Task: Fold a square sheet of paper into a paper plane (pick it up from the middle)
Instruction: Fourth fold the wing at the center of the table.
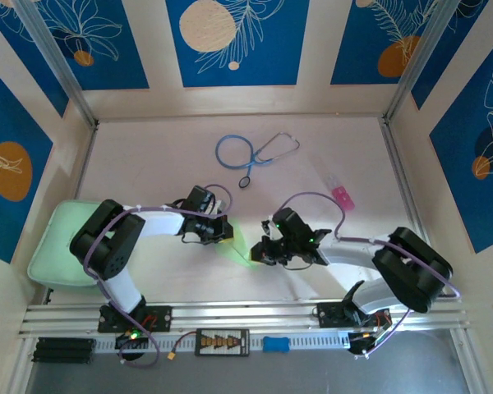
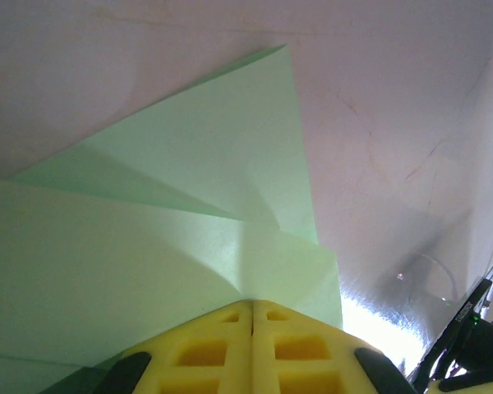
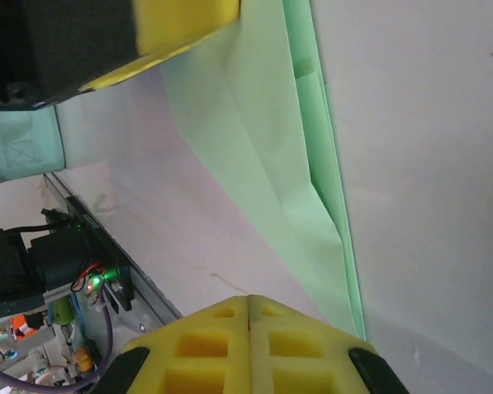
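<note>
**Green paper between two shut end effectors**

Green and thin, the square sheet of paper (image 1: 237, 242) stands upright over the white bench (image 1: 164, 156), near the middle, between the two arms. It is partly folded. The left wrist view shows pointed flaps and sharp fold lines on it (image 2: 189, 205). The right wrist view shows it long and thin, with layers on top of each other (image 3: 246, 148).

The left end effector (image 1: 222, 232) sits at one side of the paper. Its yellow fingers (image 2: 205, 353) are pressed tight together, tips right at the paper.

The right end effector (image 1: 259, 253) sits at the other side. Its fingers (image 3: 205, 345) are tight together too, just beside the paper's edge.

A blue stethoscope (image 1: 254, 156) and a small pink thing (image 1: 343, 197) lie farther back. A mint-green tray (image 1: 53, 242) sits at the left.
</note>
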### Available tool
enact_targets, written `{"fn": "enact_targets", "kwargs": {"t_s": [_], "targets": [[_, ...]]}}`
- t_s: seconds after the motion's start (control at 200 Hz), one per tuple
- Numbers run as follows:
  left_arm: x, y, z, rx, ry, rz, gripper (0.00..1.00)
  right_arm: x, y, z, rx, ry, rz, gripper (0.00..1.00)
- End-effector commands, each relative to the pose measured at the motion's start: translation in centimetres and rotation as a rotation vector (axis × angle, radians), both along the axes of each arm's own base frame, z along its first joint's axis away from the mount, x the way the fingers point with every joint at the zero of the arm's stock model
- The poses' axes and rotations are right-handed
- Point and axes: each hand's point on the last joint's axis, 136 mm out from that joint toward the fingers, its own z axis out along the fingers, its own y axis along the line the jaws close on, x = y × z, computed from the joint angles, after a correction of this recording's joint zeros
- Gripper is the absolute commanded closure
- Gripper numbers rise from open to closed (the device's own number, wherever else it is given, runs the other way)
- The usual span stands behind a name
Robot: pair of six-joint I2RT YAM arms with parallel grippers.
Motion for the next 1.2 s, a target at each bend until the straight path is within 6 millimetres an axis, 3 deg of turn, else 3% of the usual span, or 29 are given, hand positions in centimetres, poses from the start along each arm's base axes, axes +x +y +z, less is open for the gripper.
{"fn": "enact_targets", "kwargs": {"t_s": [0.0, 0.105, 0.21, 0.415, 0.56, 0.66, 0.95, 1.195], "targets": [[-0.3, 1.5, -1.8, 0.071, 0.038, 0.03, 0.92, -0.7, 0.1, -1.7, -0.039, 0.05, 0.018, 0.93], [-0.2, 1.5, -1.6, 0.068, 0.036, 0.031, 0.92, -1.9, -1.3, -4.1, -0.119, 0.107, 0.012, 0.92], [-0.1, 1.4, -1.6, 0.067, 0.036, 0.036, 0.92, -2.9, -2.5, -4.9, -0.146, 0.129, 0.0, 0.92], [0.2, 1.1, -1.3, 0.043, 0.041, 0.055, 0.92, -2.6, -3.2, -3.0, -0.126, 0.077, -0.048, 0.92], [0.4, 1.0, -1.2, 0.029, 0.055, 0.083, 0.92, -1.9, -2.4, -1.7, -0.102, 0.072, -0.138, 0.81], [0.4, 1.2, -1.1, 0.028, 0.057, 0.095, 0.92, -1.7, -2.3, -1.6, -0.12, 0.07, -0.167, 0.79], [0.5, 1.2, -0.5, 0.023, 0.049, 0.093, 0.92, -1.3, -1.3, -2.2, -0.123, 0.068, -0.165, 0.9], [0.5, 1.2, -0.4, 0.021, 0.046, 0.093, 0.92, -1.3, -1.7, -2.6, -0.14, 0.095, -0.21, 0.77]]}}
